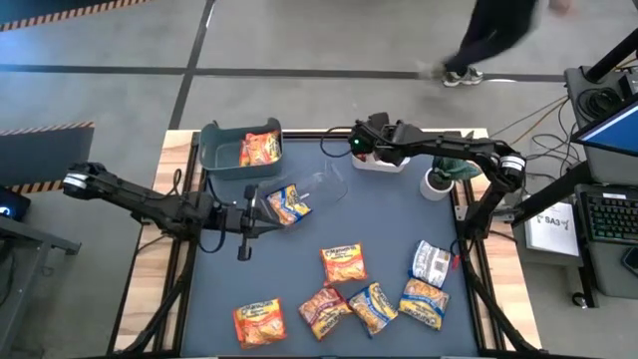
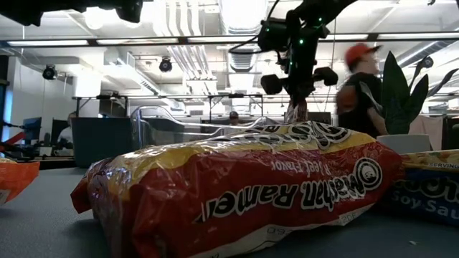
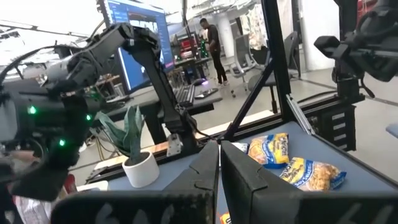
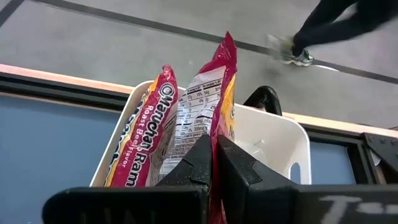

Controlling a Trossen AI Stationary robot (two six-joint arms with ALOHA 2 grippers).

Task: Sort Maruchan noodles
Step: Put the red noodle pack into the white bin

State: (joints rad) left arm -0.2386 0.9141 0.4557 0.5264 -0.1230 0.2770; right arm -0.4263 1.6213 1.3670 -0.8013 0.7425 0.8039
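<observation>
Taking the high view as a clock face, the near edge at 6 o'clock holds the loose Maruchan noodles: an orange packet (image 1: 259,321) at about 7 o'clock, a dark red packet (image 1: 323,308) just beside a blue-and-yellow packet (image 1: 374,306) at 6 o'clock, another blue-and-yellow packet (image 1: 424,301) at 5 o'clock with a pale packet (image 1: 432,261) just above it, and a second orange packet (image 1: 343,264) nearer the centre of the dark table (image 1: 299,249). In the low view the dark red packet (image 2: 237,190) fills the foreground. At 9 o'clock the left gripper (image 1: 246,221) reaches in from the left edge, its fingers (image 3: 205,171) pressed together with nothing between them, just beside a clear bin (image 1: 304,191) with a blue-and-yellow packet (image 1: 288,204) in it. Farther back, at 11 o'clock, a teal bin (image 1: 214,150) holds orange packets (image 1: 261,148). At 12 to 1 o'clock the right gripper (image 1: 371,140) hangs over a white bin (image 4: 283,140), fingers clamped on the edge of a red packet (image 4: 214,99) standing upright in that bin beside another red packet (image 4: 146,134). A small potted plant (image 1: 439,179) sits at 2 o'clock. Beyond the table a person (image 1: 493,40) walks across the floor.
</observation>
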